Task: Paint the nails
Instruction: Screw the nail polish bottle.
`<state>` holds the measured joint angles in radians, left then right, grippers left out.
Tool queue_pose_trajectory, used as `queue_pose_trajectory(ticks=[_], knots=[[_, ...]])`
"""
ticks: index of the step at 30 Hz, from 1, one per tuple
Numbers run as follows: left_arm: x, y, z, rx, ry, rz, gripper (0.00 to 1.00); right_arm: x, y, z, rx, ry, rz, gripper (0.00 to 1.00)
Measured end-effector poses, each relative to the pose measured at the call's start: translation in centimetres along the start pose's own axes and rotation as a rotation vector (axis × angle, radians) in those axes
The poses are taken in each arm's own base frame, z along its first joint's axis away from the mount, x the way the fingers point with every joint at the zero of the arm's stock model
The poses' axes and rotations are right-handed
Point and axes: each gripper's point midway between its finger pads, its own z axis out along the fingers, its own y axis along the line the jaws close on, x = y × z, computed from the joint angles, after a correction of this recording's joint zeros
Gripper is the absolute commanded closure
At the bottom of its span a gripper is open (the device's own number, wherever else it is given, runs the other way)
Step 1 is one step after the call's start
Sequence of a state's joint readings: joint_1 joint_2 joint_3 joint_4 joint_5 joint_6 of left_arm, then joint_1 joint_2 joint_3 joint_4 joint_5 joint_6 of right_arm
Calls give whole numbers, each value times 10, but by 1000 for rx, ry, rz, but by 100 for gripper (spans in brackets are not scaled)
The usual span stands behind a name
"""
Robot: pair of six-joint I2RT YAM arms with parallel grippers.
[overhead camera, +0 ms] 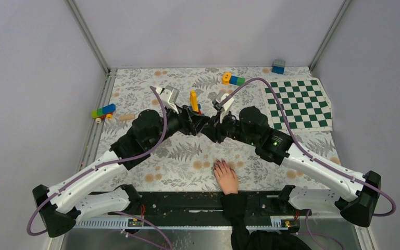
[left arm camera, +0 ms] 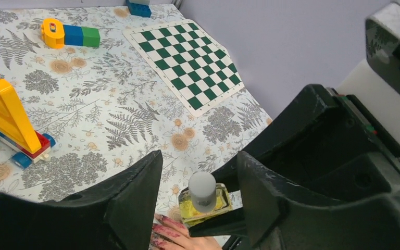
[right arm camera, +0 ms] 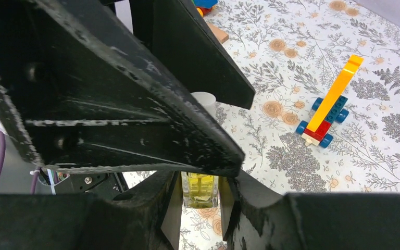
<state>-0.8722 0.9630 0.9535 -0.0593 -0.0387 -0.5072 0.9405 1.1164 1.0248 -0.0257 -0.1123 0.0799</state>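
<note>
Grey walls [overhead camera: 203, 31], fern-print cloth [overhead camera: 187, 153], right pincer [right arm camera: 200, 205] clamping yellow bottle [right arm camera: 200, 188], left pincer [left arm camera: 200, 169] parted around its cap [left arm camera: 202, 190]

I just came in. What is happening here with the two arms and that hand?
The right gripper clamps a small bottle of yellowish liquid above the table. The left gripper holds its fingers open on either side of the white cap, not touching it. A person's hand lies flat at the near edge, nails dark red.

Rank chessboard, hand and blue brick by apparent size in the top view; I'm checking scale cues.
Largest: chessboard; then hand; smallest: blue brick, plainly smaller even allowing that it lies farthest back.
</note>
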Motion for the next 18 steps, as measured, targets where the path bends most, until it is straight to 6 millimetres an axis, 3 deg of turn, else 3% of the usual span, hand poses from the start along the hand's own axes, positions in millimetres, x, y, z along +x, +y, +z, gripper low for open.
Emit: queue_pose_trajectory(ticks=[5,11,18], knots=[[-1,-1,7,-6,10,-12,67,0,-3,0,15,-1,-9,100],[-1,-2,7,-5,11,-24,100,0,-4,0,21,-1,-16,100],[0,-4,7,6,17,-26,100,0,-4,0,20,-1,-18,100]])
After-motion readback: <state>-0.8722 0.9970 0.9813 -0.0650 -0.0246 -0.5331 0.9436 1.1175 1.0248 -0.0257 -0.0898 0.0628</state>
